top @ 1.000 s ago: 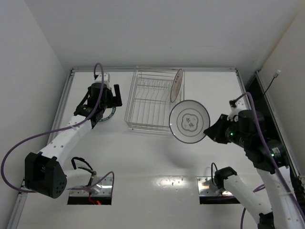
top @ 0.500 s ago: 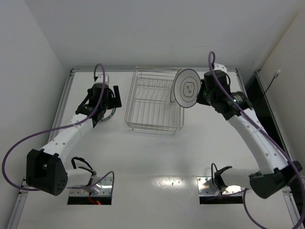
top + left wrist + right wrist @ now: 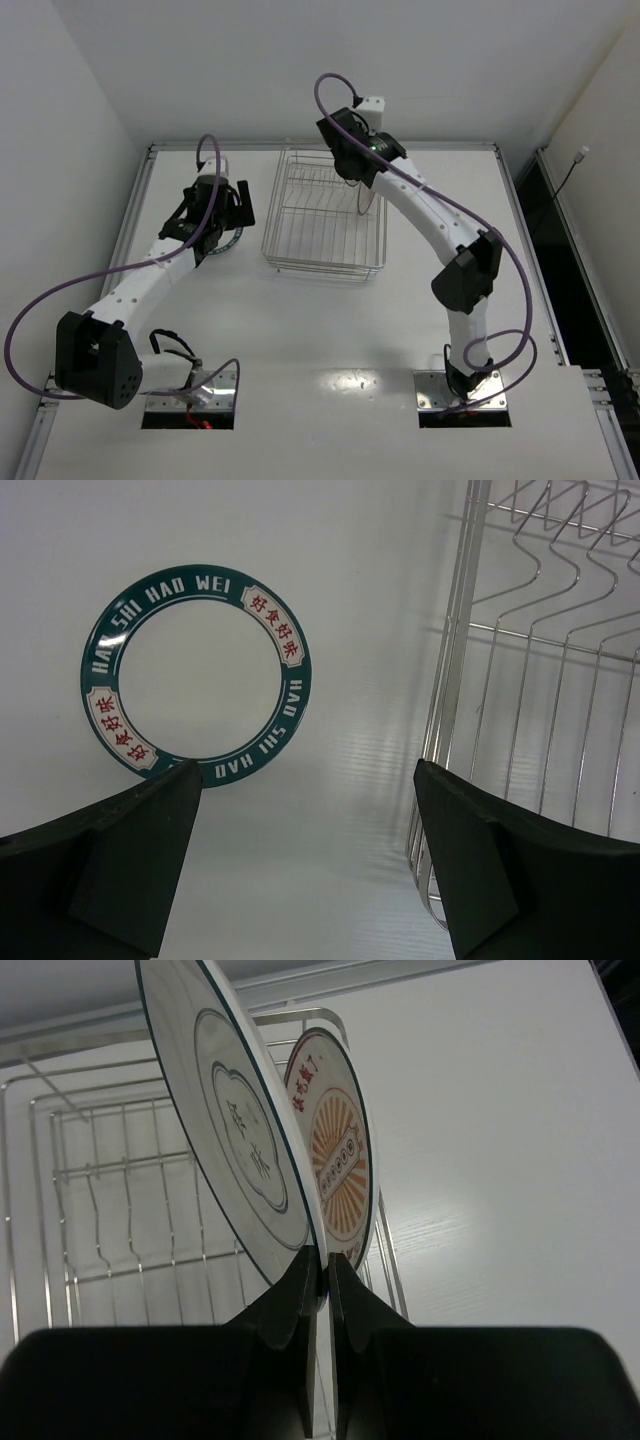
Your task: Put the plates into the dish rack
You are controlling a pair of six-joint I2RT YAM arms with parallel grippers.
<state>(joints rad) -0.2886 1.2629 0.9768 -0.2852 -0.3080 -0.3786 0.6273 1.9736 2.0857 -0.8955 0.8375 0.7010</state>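
Observation:
My right gripper (image 3: pixel 322 1258) is shut on the rim of the white plate with the thin dark ring (image 3: pixel 235 1150). It holds the plate upright and edge-on over the right end of the silver wire dish rack (image 3: pixel 90 1175). The orange sunburst plate (image 3: pixel 345 1155) stands in the rack just behind it, close by. In the top view the right gripper (image 3: pixel 352 165) is over the rack (image 3: pixel 300 262). My left gripper (image 3: pixel 305 772) is open and empty above the table. The teal-rimmed plate (image 3: pixel 195 580) lies flat below it, beside the rack's left wall (image 3: pixel 455 680).
The left gripper (image 3: pixel 215 212) hovers over the teal plate (image 3: pixel 234 240) left of the rack. White walls enclose the table on three sides. A dark gap runs along the right edge (image 3: pixel 545 215).
The right arm has swung the ringed plate from the right side of the table up and left, turning it edge-on over the rack next to the orange plate. The left arm has stayed still.

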